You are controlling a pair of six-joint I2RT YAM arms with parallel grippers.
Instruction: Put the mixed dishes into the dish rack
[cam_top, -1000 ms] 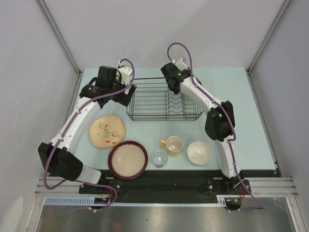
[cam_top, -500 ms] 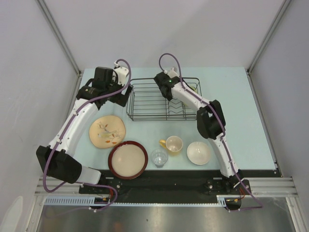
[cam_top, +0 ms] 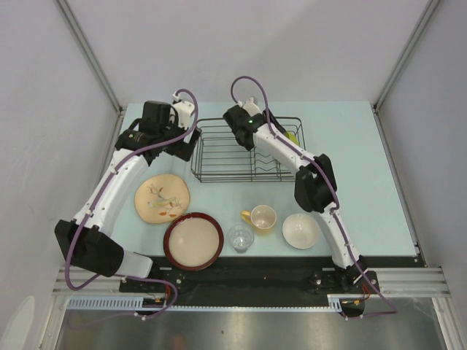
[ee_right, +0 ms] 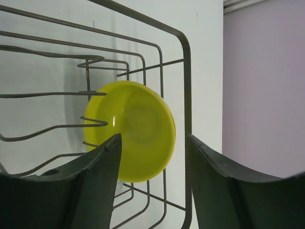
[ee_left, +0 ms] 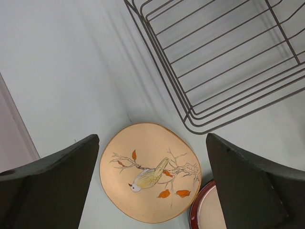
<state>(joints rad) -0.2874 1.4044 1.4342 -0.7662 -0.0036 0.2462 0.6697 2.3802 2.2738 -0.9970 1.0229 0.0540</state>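
Green bowl [ee_right: 138, 138] on edge inside rack [ee_right: 187, 95].

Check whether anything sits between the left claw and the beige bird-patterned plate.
Nothing visible. The open left claw looks straight onto the beige oval bird-patterned plate, lying flat and uncovered. The black wire dish rack and the dark-red-rimmed cream dish sit beside it, not over it.

lime green bowl [cam_top: 292, 136]: top view, mostly hidden behind right arm [cam_top: 281, 149].
dark-red-rimmed cream dish [ee_left: 206, 213]: left wrist view, cut off by bottom edge.
dish rack [ee_left: 164, 71]: cut off top and right.
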